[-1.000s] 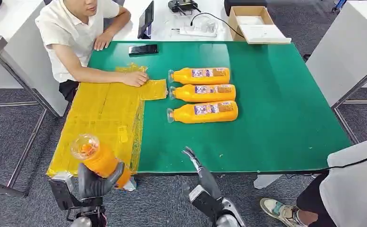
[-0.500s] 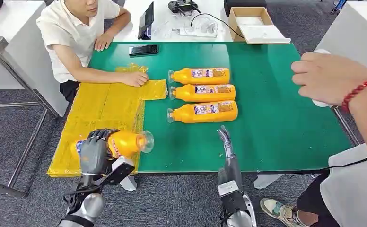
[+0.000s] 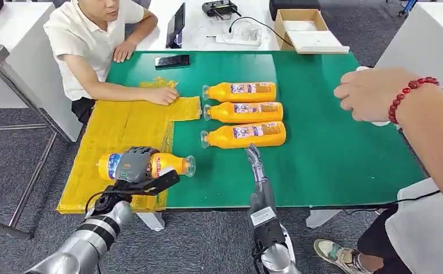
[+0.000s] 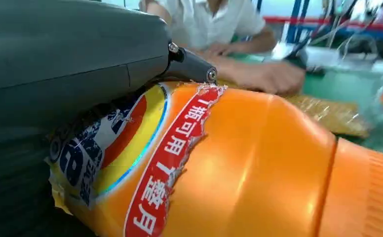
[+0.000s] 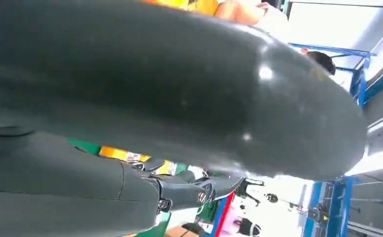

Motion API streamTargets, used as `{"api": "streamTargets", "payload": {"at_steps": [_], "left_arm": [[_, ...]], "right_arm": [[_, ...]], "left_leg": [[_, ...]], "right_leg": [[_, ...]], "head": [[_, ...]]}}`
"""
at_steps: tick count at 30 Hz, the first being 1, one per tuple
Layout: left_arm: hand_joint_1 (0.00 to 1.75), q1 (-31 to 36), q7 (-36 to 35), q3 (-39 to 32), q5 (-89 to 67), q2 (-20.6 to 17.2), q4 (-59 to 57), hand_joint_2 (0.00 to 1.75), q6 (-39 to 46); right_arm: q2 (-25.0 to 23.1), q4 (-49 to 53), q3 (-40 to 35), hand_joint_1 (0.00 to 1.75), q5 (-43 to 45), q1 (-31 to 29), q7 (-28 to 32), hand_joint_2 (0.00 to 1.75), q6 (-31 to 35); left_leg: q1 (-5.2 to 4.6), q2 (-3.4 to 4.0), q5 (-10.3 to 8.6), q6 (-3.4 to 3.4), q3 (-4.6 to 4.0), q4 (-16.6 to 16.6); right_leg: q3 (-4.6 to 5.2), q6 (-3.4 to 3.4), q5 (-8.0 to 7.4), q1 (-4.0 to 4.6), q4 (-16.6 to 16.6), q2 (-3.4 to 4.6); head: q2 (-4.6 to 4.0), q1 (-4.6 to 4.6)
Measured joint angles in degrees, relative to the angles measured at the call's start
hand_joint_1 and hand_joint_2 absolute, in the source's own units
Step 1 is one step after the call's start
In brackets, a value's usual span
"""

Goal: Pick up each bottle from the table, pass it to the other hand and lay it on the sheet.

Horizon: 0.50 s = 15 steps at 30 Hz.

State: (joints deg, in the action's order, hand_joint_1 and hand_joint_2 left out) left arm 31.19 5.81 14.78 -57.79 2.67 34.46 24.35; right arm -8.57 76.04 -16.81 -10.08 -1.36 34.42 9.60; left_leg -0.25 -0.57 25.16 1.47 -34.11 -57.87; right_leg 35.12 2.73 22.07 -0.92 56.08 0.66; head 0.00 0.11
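While left hand (image 3: 132, 165) grips orange bottle (image 3: 168, 164) over yellow sheet (image 3: 122, 128) | right hand (image 3: 255, 160) extended, empty | release too high: bottle rolls off.

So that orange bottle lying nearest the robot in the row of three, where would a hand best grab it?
Probably round the labelled middle of the nearest orange plastic bottle, coming down from above. It lies flat on the green table, clear cap pointing toward the yellow sheet, and its body is widest and straightest there. Its near side is free, and the right hand hovers just beside it.
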Motion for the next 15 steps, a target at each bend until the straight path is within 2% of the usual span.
{"api": "streamTargets", "payload": {"at_steps": [1,2,3,9,15], "left_arm": [[0.8,1.0,-0.48,0.13,0.3,-0.13,-1.47,1.75,-0.82],[0.45,1.88,-0.92,0.2,0.72,-0.22,-2.52,1.75,-1.89],[0.0,2.69,-0.94,0.13,1.61,-0.33,-3.42,1.75,-3.4],[0.0,5.63,1.44,-1.68,8.32,-0.83,-6.18,1.75,-11.34],[0.0,5.97,2.01,-1.88,9.0,-0.83,-6.86,1.75,-15.49]], "right_arm": [[-0.04,-0.35,-0.02,0.0,0.2,-0.05,0.0,0.0,0.02],[-0.07,-0.63,-0.02,0.0,0.33,-0.07,0.0,0.0,0.02],[-0.07,-0.94,-0.02,0.0,0.44,-0.08,0.0,0.0,0.0],[-0.39,-2.69,0.0,0.0,0.89,-0.15,0.04,0.0,0.02],[-0.5,-4.02,0.07,0.0,0.98,-0.45,0.52,0.0,0.09]], "left_leg": [[0.0,0.0,-0.01,-0.01,0.04,0.0],[0.0,0.0,-0.02,-0.02,0.08,0.0],[0.0,-0.01,-0.02,-0.03,0.12,0.0],[0.01,0.04,-0.01,-0.12,0.29,0.0],[0.01,-0.06,-0.04,-0.14,0.31,0.0]], "right_leg": [[-0.01,-0.01,-0.01,0.0,0.02,0.0],[-0.04,-0.01,-0.01,0.0,0.04,0.0],[-0.08,-0.01,0.0,0.0,0.05,0.0],[-0.15,-0.03,0.01,0.01,0.2,0.03],[-0.21,-0.06,0.07,0.01,0.2,0.0]], "head": [[-0.02,0.0],[0.0,0.02],[0.0,0.02],[0.0,-0.02],[0.0,0.04]]}}
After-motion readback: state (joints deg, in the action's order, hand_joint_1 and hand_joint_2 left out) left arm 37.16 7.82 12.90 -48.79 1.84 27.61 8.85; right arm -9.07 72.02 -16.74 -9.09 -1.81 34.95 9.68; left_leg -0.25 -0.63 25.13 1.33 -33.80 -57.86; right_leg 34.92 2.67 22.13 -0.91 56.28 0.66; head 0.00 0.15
